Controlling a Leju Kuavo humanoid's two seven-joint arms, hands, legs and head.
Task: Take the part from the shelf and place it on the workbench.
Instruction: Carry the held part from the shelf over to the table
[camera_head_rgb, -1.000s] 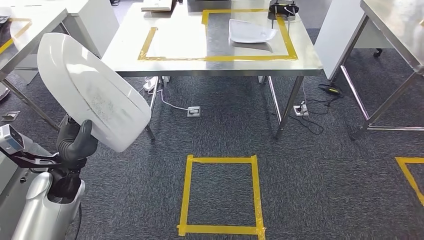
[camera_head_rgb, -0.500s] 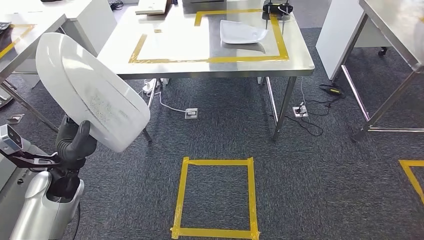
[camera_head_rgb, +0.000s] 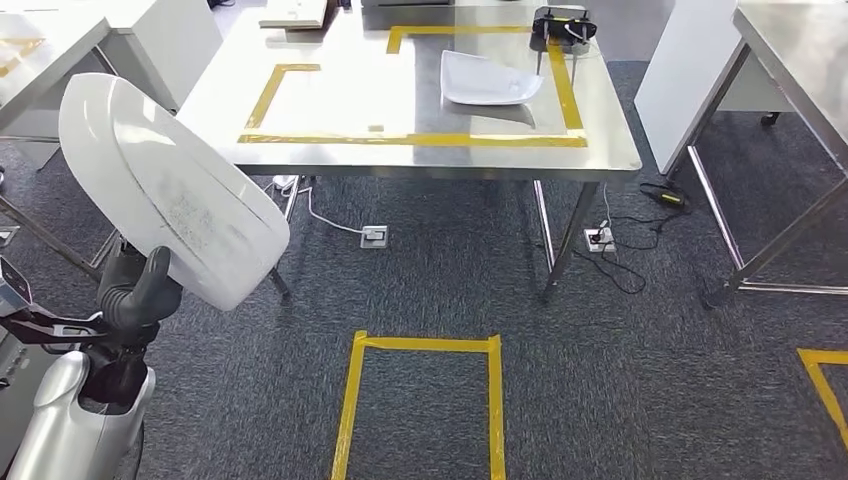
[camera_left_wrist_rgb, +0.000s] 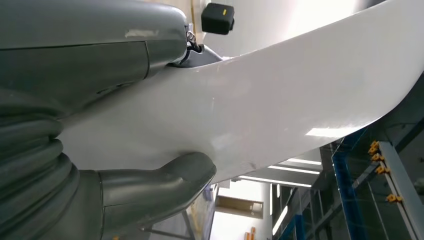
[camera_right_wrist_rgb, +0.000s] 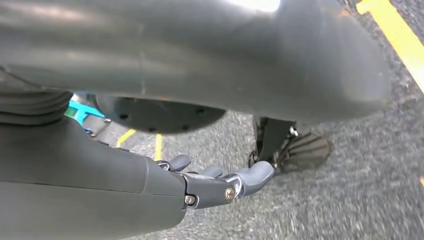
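Large white curved plastic shell (camera_head_rgb: 170, 190) clamped upright in left hand (camera_head_rgb: 135, 300) fingers; steel surface (camera_head_rgb: 330, 100) ahead, well apart; right hand (camera_right_wrist_rgb: 220, 182) fingers loosely apart, empty.

Part (camera_head_rgb: 170, 190) in left robot hand (camera_head_rgb: 135, 300), left of workbench (camera_head_rgb: 600, 150).

Industrial workshop or robotics test floor. Stainless-steel workbenches (camera_head_rgb: 420, 150) on tubular legs stand on grey carpet tiles (camera_head_rgb: 620, 380); yellow tape (camera_head_rgb: 410, 139) marks placement zones on bench and floor. Floor power sockets (camera_head_rgb: 374, 236) with trailing cables, blue steel racking (camera_left_wrist_rgb: 350, 200) and ceiling strip lights (camera_left_wrist_rgb: 280, 179) complete the setting.
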